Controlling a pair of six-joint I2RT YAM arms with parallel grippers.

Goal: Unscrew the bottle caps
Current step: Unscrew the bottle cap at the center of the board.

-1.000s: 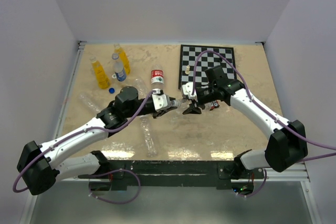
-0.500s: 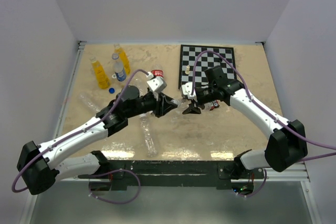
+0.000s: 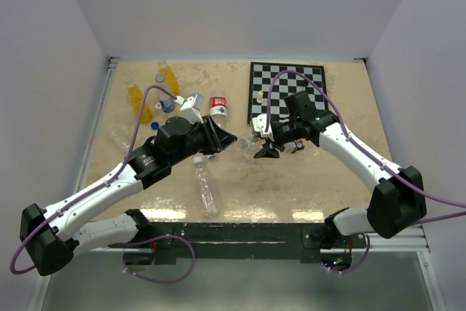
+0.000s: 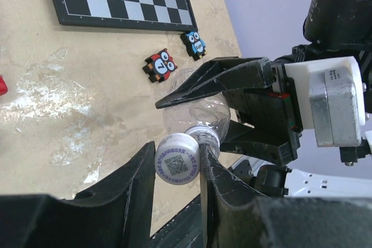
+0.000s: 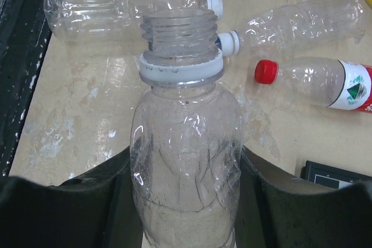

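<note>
Now that the left arm has swung back toward the left, the cap is clearly off, so I'd call that one bottle done. Starting at the far left, the orange bottles (image 3: 136,101) stand upright near the table (image 3: 306,187) edge. I can't tell from above whether they're capped, so my guess is more work waits there. Next along, the left gripper (image 4: 177,162) is nearly closed, pinching the white cap (image 4: 176,165) just clear of the neck it came from. After a small gap of bare tabletop comes the right gripper (image 5: 186,207), its jaws partly open and clamped round the body of the clear bottle (image 5: 183,137). The bottle's threads are bare, with only the white ring left. Room-wise, a red-labelled bottle (image 3: 218,105) lies just on the far side of the left gripper, and a loose clear bottle (image 3: 206,191) lies toward the near edge. The chessboard (image 3: 287,87) and two owl toys (image 4: 158,67) crowd the right side, so the cap probably wants dropping in the open middle.
</note>
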